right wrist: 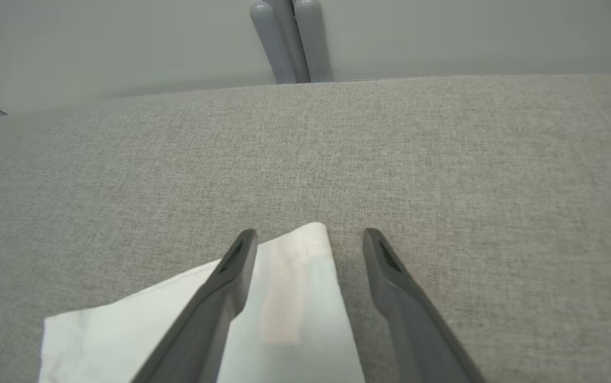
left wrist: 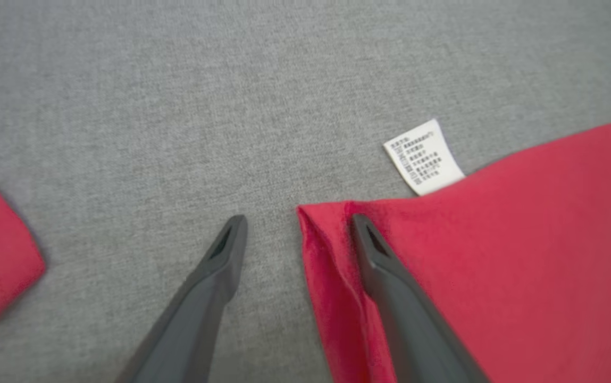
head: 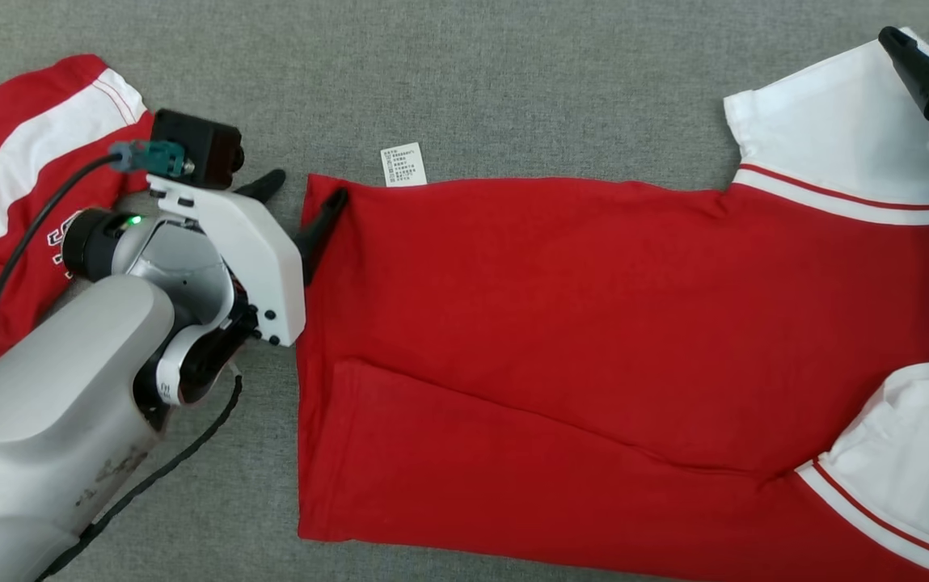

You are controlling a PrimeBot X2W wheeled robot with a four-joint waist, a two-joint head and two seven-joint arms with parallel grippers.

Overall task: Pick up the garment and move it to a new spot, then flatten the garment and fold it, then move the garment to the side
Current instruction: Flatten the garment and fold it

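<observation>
Where the head view begins at far left, a 2nd red-and-white shirt lies bunched on the grey fabric surface, partly hidden by the pale left forearm. Jaws of the left gripper are spread wide with nothing grasped; 1 finger sits over bare grey surface, the other over the top-left hem corner of the garment. Whether that finger touches the cloth cannot be told. The garment's red body is spread flat across the centre of the surface, hem to the left, sleeves to the right, with 1 long diagonal crease low on the body. A white care label pokes out from the upper edge just right of the hem corner and lies on the grey. Further right are 2 white sleeves with red trim stripes: the upper sleeve at top right, the lower sleeve at bottom right, running off frame. Jaws of the right gripper are released and empty, straddling the outer corner of the upper sleeve: 1 finger above white cloth, 1 above grey surface.
</observation>
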